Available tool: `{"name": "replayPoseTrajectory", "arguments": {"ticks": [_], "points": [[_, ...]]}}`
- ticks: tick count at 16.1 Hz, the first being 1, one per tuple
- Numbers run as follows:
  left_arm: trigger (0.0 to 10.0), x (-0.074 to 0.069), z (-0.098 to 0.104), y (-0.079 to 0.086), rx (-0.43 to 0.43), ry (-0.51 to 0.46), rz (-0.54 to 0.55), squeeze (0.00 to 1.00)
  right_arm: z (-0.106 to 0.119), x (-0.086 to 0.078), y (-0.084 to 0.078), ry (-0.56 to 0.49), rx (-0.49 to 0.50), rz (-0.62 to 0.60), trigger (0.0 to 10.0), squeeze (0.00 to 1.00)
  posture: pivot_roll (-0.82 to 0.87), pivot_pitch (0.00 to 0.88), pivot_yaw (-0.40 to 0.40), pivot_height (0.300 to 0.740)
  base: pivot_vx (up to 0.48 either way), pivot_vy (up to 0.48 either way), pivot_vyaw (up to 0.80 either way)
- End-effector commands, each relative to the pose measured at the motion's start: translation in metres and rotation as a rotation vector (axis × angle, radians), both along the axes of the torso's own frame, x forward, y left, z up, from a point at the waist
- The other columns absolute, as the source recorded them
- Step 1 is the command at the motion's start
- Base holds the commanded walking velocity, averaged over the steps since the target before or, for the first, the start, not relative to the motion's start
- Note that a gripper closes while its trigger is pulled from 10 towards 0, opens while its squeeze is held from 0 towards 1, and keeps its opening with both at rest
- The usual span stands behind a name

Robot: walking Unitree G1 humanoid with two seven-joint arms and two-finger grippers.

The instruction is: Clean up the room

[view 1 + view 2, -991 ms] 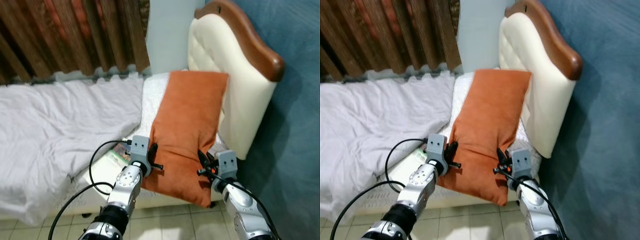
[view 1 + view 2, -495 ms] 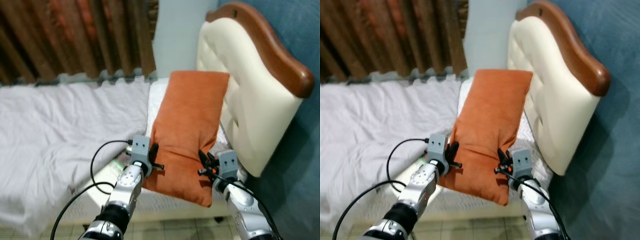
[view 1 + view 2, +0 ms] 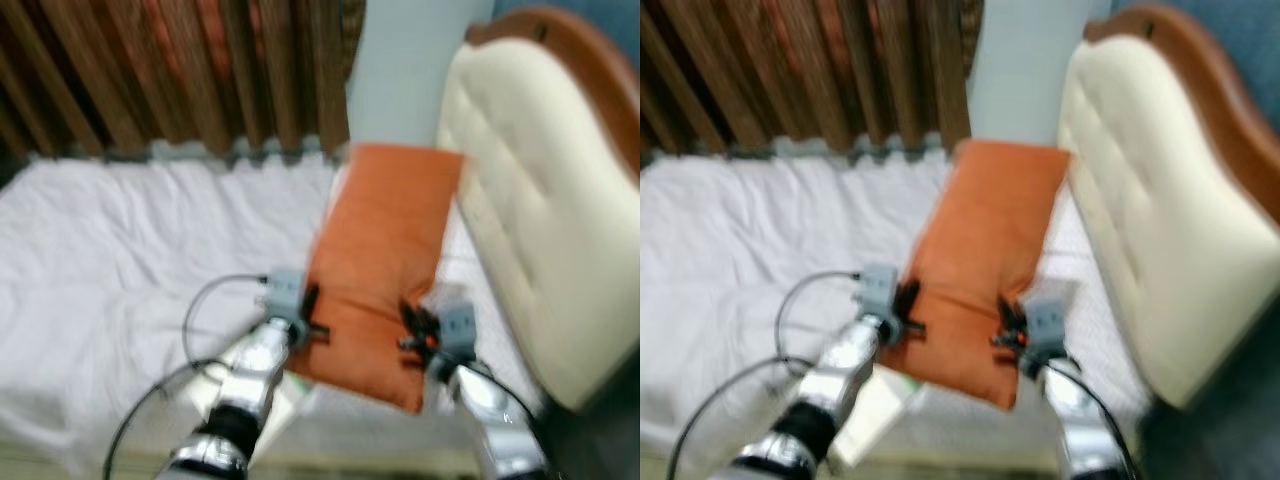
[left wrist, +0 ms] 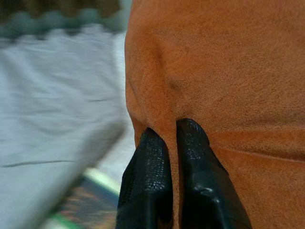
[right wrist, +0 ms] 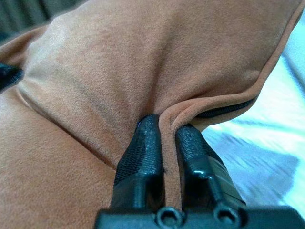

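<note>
Head views blurred. Orange pillow is held up between both grippers over the bed, long axis running away from the robot, far end near the wall and beside the cream headboard; near end droops toward the robot. Left gripper is at the pillow's near left edge, jaws closed tight on a pinch of orange fabric; in the left wrist view the two black fingers sit nearly together with a thin fold of cloth between them. Right gripper is at the near right edge, jaws likewise narrow and clamped on the pillow; the right wrist view shows the fingers squeezing a ridge of fabric next to the seam, with a dark zipper just beside them. The two grippers are about level, apart by most of the pillow's width. White sheet lies rumpled across the bed to the left of the pillow. A black cable loops off the left arm. Brown curtain hangs behind the bed, a pale wall strip between it and the headboard, which has a dark wood rim along the top. A flat greenish item lies at the bed edge under the left arm, too blurred to identify.
</note>
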State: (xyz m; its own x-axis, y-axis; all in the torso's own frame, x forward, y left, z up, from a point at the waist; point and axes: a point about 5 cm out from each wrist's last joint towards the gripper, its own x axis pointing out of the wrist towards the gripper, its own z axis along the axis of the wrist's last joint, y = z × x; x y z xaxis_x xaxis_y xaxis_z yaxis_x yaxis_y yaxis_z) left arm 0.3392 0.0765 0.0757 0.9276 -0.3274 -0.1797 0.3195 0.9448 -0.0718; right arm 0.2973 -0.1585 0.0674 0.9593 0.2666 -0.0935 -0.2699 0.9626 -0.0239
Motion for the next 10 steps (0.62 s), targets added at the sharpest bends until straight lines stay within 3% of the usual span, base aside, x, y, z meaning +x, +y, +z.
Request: {"name": "replayPoseTrajectory", "arguments": {"ticks": [1,4,10], "points": [[10.0,0.0111,0.0206,0.0081,-0.022,-0.089,0.071,0.0,-0.0081,-0.0074,-0.0182,0.034,-0.032,-0.045,10.0,0.0,-0.12,0.0,0.064,0.74,0.48,0.0,0.0],[10.0,0.0113,0.0186,0.0063,-0.003,-0.076,0.062,0.0,-0.0095,-0.0087,-0.0184,0.039,-0.026,-0.049,10.0,0.0,-0.13,0.0,0.069,0.74,0.0,0.0,0.0],[10.0,0.0123,0.0181,0.0065,-0.013,-0.066,0.069,0.0,-0.0094,-0.0086,-0.0189,0.041,-0.032,-0.042,10.0,0.0,-0.13,0.0,0.07,0.74,0.462,0.0,0.0]]}}
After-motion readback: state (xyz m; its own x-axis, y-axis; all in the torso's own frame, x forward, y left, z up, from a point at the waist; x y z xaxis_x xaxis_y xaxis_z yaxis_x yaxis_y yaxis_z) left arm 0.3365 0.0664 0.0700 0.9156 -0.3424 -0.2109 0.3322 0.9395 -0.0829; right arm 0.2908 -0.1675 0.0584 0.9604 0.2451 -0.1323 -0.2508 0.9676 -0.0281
